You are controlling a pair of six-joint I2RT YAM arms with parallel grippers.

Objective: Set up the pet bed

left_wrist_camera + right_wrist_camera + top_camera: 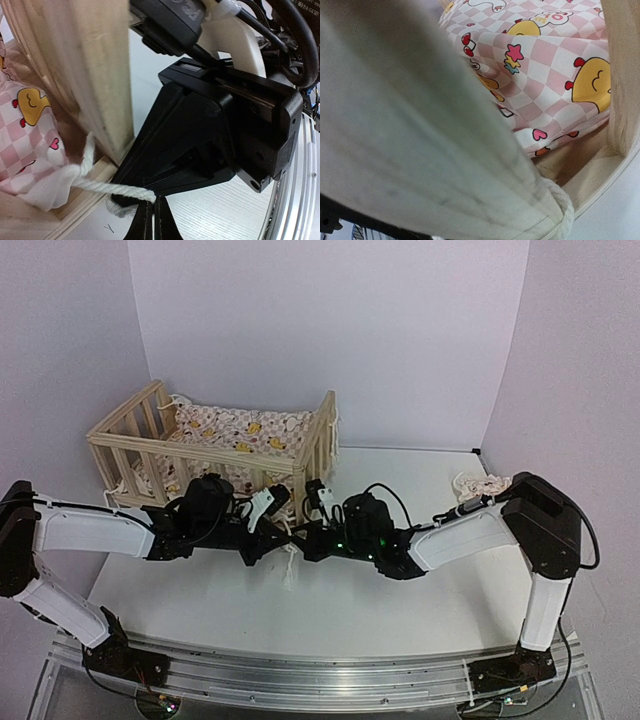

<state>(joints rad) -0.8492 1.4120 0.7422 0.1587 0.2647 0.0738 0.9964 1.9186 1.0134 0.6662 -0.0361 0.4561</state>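
Observation:
The pet bed (130, 435), a light-wood crib with slatted sides, stands at the back left with a pink-checkered duck cushion (240, 430) inside. Both arms meet at its front right corner post (95, 75). My left gripper (153, 201) is shut on a white cord (107, 188) that runs from the cushion's corner (35, 150) past the post. My right gripper (303, 540) is right beside it, and its black body (210, 135) fills the left wrist view. In the right wrist view a blurred wooden post (420, 130) hides the right fingers; the cushion (555, 65) and a bit of cord (562, 207) show behind it.
A small matching pillow (485, 483) lies on the white table (420, 620) at the right, behind the right arm's elbow. A loose cord end (289, 570) hangs down on the table below the two grippers. White walls close in the back and both sides.

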